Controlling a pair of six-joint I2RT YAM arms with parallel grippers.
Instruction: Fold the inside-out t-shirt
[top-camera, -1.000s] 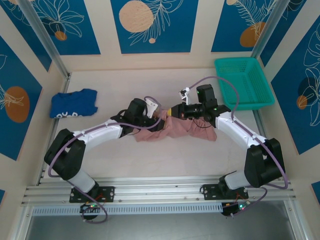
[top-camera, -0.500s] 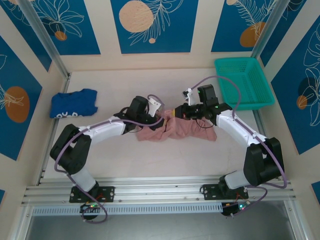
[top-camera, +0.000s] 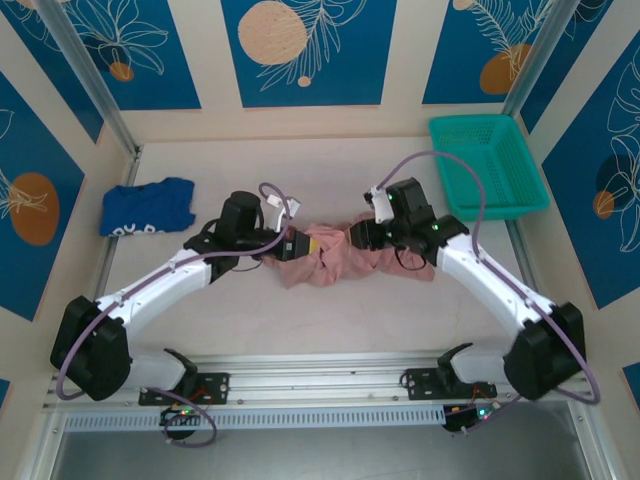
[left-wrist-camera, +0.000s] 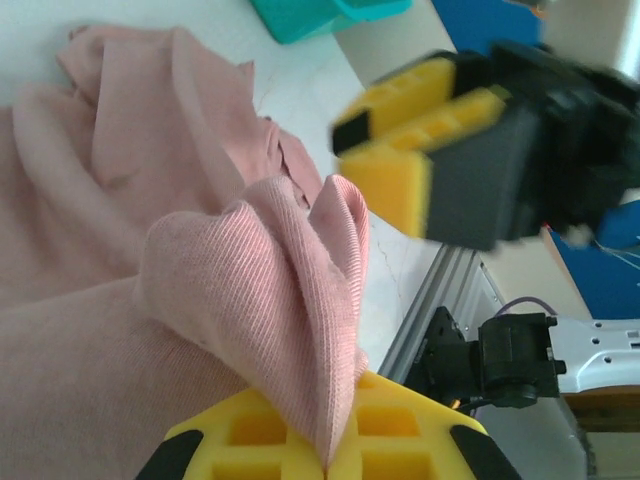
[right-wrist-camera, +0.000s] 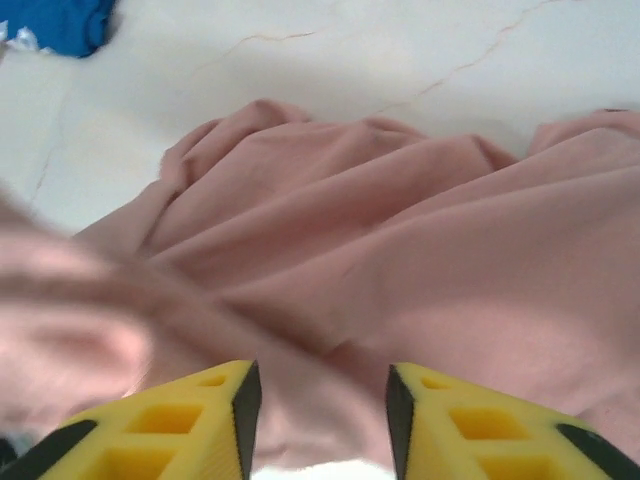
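Inside-out t-shirt (top-camera: 365, 262) lies crumpled mid-table (top-camera: 330, 170). Left jaws pinch a raised fold of it; right jaws stand spread just above the cloth. Held by one thin pinch, the fold could slip free, or a pull could drag the whole heap.

I count two grippers, both mine: my left gripper (top-camera: 293, 245) and my right gripper (top-camera: 356, 233); one pink t-shirt (top-camera: 345, 264), bunched between the two; one blue garment (top-camera: 147, 208), well apart beyond my left gripper; one teal basket (top-camera: 490, 165), off beyond my right gripper; four yellow pads (right-wrist-camera: 180, 420), two per gripper.
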